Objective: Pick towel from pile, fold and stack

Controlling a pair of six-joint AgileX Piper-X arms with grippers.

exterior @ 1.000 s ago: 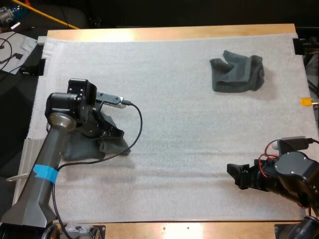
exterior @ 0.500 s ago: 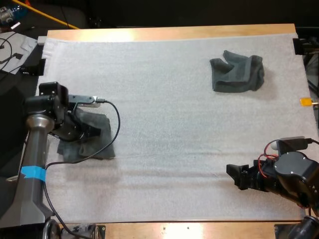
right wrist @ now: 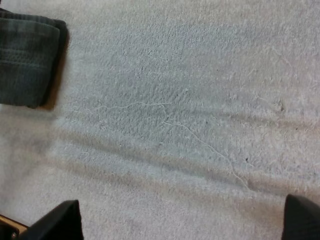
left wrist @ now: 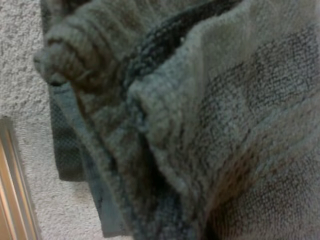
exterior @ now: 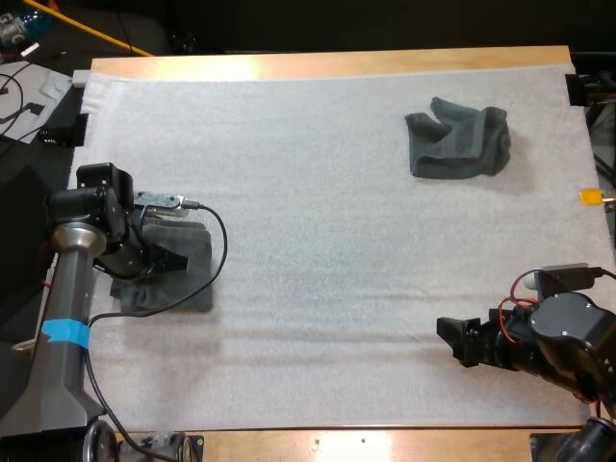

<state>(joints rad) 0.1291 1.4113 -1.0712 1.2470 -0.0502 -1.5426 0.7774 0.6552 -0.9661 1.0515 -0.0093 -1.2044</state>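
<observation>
Left claw (exterior: 176,260) on towel (exterior: 195,284), grip can't tell; right claw (exterior: 450,342) wide, idle.
Risk: pulling away could snag the towel, undoing its fold.

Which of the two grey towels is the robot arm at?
The flat towel at the mat's near left, under the left gripper. The crumpled towel lies far right, with no gripper near it.

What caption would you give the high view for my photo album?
Left arm down on a dark towel at the mat's left side; a crumpled towel lies far right.
</observation>
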